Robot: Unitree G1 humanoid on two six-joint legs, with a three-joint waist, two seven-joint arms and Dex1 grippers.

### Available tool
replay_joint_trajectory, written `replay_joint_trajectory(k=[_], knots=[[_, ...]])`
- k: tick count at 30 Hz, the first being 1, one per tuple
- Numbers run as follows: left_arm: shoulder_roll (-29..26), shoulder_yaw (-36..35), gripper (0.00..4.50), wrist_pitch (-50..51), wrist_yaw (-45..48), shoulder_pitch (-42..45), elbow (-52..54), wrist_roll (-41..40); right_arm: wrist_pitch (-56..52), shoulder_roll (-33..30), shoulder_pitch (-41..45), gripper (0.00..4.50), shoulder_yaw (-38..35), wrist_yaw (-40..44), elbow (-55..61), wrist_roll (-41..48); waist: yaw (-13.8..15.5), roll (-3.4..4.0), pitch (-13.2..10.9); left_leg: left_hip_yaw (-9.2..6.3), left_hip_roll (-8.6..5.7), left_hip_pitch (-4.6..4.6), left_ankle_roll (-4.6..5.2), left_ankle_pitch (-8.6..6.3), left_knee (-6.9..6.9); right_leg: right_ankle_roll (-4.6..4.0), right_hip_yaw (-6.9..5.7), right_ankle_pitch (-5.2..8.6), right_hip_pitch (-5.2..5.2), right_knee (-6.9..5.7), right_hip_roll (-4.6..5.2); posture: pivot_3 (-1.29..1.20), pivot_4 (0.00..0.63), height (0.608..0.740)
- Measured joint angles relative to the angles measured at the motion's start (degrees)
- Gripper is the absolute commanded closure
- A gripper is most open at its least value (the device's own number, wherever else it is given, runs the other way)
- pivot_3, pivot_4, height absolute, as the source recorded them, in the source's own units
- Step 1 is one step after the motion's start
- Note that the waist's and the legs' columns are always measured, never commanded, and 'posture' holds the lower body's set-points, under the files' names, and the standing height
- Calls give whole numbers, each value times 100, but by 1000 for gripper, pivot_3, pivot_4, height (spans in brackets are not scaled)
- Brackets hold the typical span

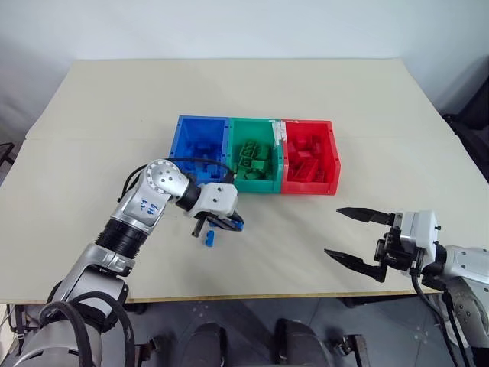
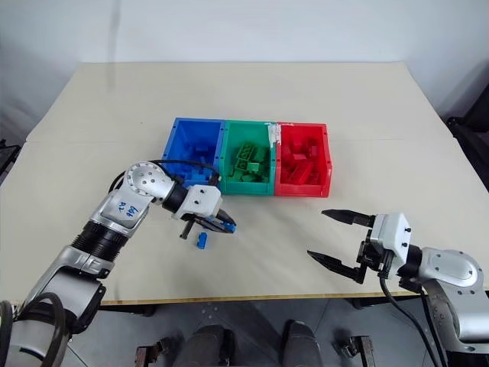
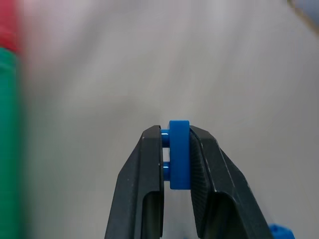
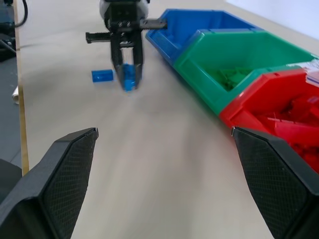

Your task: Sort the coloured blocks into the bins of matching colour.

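Blue block [image 3: 179,154] I'm pinching tight in my left gripper [image 1: 223,223] near the blue bin [image 1: 200,145], another blue block [image 1: 208,238] lying beside it, right gripper [image 1: 353,238] hanging wide open, holding nothing.

A pale beige table [image 1: 114,130] stands before a white wall [image 1: 229,27], grey floor [image 1: 252,313] below.

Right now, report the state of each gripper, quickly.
Left gripper: closed on a small blue block, above the table.
Right gripper: open, holding nothing.
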State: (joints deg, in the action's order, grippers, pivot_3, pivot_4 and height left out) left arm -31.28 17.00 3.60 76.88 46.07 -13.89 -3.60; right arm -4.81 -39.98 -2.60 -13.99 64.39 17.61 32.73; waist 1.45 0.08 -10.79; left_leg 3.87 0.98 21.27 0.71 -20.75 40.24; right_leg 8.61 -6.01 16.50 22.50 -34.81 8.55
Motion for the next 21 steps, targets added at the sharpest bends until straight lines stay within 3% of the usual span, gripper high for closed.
replay_joint_trajectory(k=[6, 12, 15, 21], knots=[[48, -1537, 4164, 1451, -1544, -453, 936, -818, -139, 342, 240, 0, 27, -347, 13, 187, -13, 0, 0, -5, 2, -4, -2, 1, 0, 0, 0, 0, -1, -5, 0, 0, 150, 740], [309, -2503, 4164, 2053, -3226, -358, 661, -931, -188, 435, 549, 0, 30, -548, 11, 200, 21, -2, 0, -12, -4, -2, -2, 1, 7, 1, -1, 0, -5, -8, 4, 0, 150, 740], [371, -2576, 4164, 2075, -3522, -223, 308, -941, -190, 433, 671, 0, 31, -543, -31, 195, 10, -1, 0, -8, -5, -2, -2, 1, 5, 1, -2, 0, -3, -7, 4, 0, 150, 740], [573, -2512, 2167, 1793, -3542, -196, -165, -982, -196, 408, 884, 0, 47, -429, -324, 156, -8, -2, 0, -4, -4, 0, -3, 1, 4, 1, -2, 0, 0, -6, 2, 0, 150, 740]])
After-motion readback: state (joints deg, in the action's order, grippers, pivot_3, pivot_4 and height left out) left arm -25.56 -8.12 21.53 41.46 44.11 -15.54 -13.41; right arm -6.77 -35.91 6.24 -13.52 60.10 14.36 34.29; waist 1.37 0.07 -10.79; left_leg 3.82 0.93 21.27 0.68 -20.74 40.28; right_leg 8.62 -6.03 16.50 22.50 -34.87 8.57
